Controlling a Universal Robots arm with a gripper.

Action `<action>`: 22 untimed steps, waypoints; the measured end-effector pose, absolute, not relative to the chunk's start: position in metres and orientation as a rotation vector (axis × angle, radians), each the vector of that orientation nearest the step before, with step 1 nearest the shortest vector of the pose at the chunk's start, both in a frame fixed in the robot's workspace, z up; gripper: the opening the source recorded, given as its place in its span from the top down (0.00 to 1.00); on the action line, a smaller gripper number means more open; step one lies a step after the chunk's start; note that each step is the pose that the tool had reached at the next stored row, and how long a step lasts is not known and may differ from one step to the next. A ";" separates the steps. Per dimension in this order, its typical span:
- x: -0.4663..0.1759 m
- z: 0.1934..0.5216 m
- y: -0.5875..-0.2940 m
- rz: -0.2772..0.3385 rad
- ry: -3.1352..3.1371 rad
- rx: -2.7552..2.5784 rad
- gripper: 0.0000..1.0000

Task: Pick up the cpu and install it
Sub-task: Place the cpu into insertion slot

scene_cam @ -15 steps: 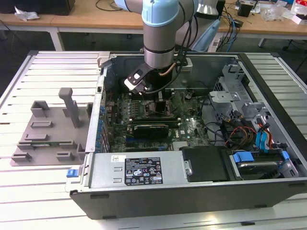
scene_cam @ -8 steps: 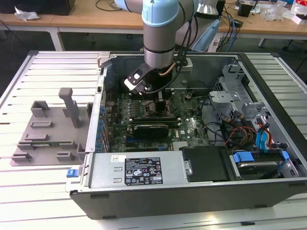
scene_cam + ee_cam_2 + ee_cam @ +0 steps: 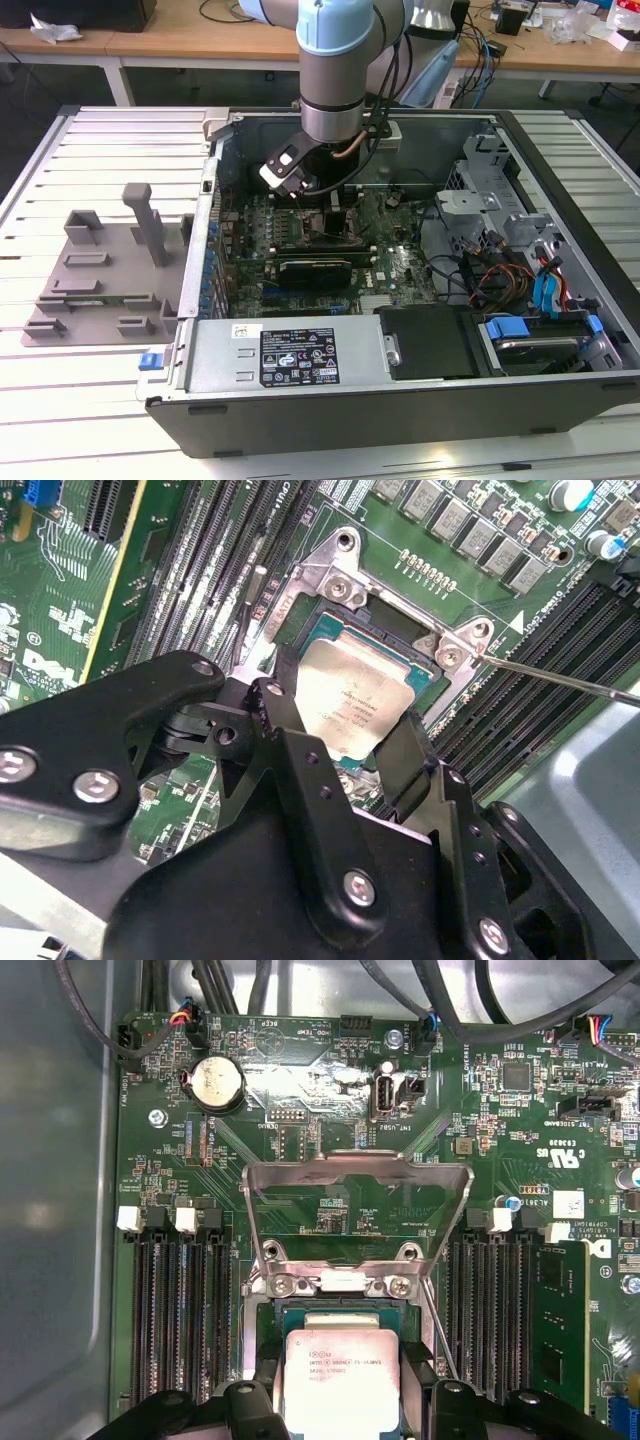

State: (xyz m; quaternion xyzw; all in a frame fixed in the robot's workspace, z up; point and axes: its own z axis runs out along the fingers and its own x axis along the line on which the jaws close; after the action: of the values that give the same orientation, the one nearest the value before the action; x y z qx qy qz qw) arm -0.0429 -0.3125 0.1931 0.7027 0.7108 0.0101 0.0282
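Grey-and-blue arm (image 3: pixel 338 70) reaches straight down in exterior view, wrist vertical. Claw (image 3: pixel 342 725) points downward; 2 black fingers (image 3: pixel 292 755) clamp opposite edges of cpu (image 3: pixel 350 695).

Close view down past a black end effector (image 3: pixel 340 720), whose two fingers (image 3: pixel 292 755) sit against opposite edges of a cpu (image 3: pixel 345 702), a flat square chip with a silver top. The cpu lies over an open socket (image 3: pixel 318 580) with a bare metal frame and screws at its corners, set in a green motherboard (image 3: pixel 60 580). Rows of long black memory slots (image 3: pixel 200 570) run on both sides of the socket, and a thin metal lever (image 3: pixel 560 677) slants away beside it.
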 end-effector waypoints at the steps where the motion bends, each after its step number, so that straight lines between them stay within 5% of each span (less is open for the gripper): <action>1: -0.043 0.193 -0.312 0.031 2.194 2.169 0.45; 12: -0.043 0.200 -0.312 0.038 2.196 2.172 0.39; 14: -0.043 0.200 -0.312 0.038 2.196 2.172 0.47; 20: -0.043 0.200 -0.312 0.038 2.197 2.172 0.47; 22: -0.043 0.201 -0.312 0.038 2.196 2.172 0.40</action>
State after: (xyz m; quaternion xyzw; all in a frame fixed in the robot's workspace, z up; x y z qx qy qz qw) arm -0.0427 -0.3122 0.2006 0.7028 0.7108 0.0124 0.0262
